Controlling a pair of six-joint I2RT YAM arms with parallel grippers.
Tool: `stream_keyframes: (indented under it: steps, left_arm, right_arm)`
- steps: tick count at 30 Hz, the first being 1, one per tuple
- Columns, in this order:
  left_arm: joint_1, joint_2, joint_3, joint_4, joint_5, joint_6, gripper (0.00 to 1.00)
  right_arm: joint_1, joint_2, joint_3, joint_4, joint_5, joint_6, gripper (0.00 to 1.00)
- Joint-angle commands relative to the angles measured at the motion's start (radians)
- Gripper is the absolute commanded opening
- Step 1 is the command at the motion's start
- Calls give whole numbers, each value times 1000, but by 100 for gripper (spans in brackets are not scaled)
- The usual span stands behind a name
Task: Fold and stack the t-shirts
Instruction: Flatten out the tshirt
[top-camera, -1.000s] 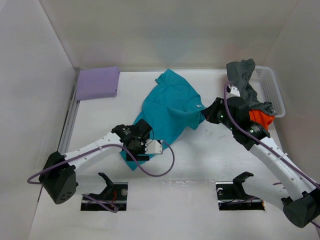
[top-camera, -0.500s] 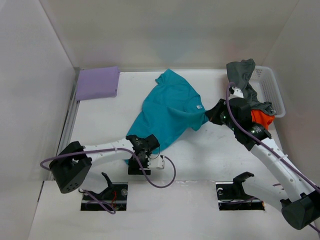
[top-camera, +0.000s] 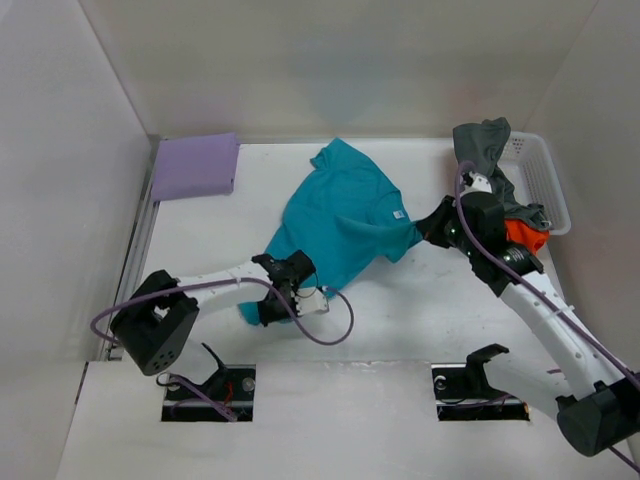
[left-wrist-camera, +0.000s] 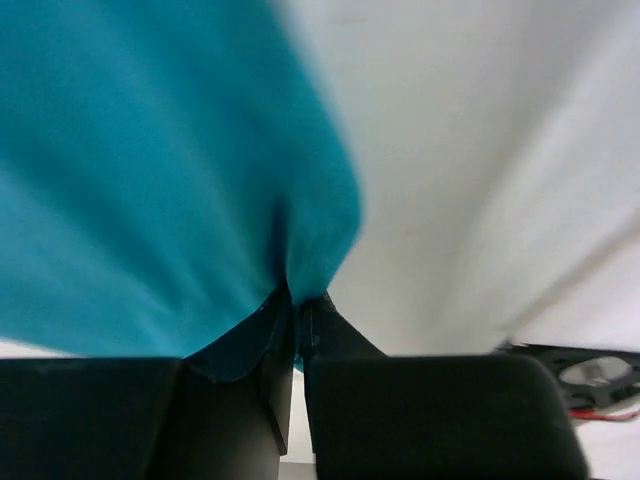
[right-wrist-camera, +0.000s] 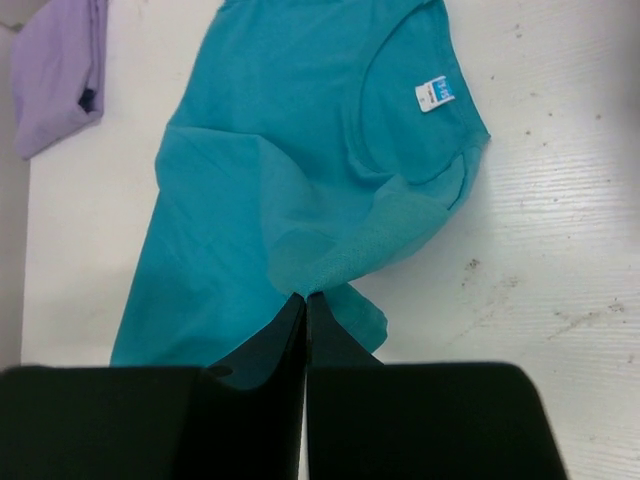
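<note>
Seeing teal t-shirt (top-camera: 340, 215) spread loose and rumpled mid-table (top-camera: 400, 310), lying diagonally from far centre down toward near left, white neck label (right-wrist-camera: 435, 95) facing up close to its right edge. Pinched at two spots. Near-left end: clamped in left gripper (top-camera: 283, 290), jaws together on the hem, low against the tabletop; confirmed in left wrist view, with a fold of teal cloth bunched into the narrow slit between the dark fingers (left-wrist-camera: 240, 400) and the rest of the shirt filling the left of that view. Right edge, by the sleeve below the label: nipped in right gripper (top-camera: 425, 230), jaws likewise closed tight on cloth; in right wrist view, a thin tongue of fabric drawn up to a point at the fingertips, with the shirt body lying flat beyond it. Cloth between the two grips slack and creased, not stretched. Elsewhere: lavender t-shirt (top-camera: 195, 166) folded into a neat rectangle at the far-left corner, well apart from the teal one. Dark grey t-shirt (top-camera: 485, 150) heaped unfolded over the left rim of the white mesh basket (top-camera: 548, 180) at far right. Orange t-shirt (top-camera: 522, 236) bunched at the basket's near end, partly hidden behind the right arm; cannot tell whether inside the basket or hanging over its edge.
</note>
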Motion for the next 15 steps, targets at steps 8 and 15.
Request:
stream_keyframes:
  steps: [8,15]
  left_arm:
    - [548,338,1010,145,-85,79,0]
    - [622,478,1710,275,-170,148,0]
  right_arm:
    - [-213,561,685,85,-178,-109,0]
    - [-253,651,1239,45,-135,-153,1]
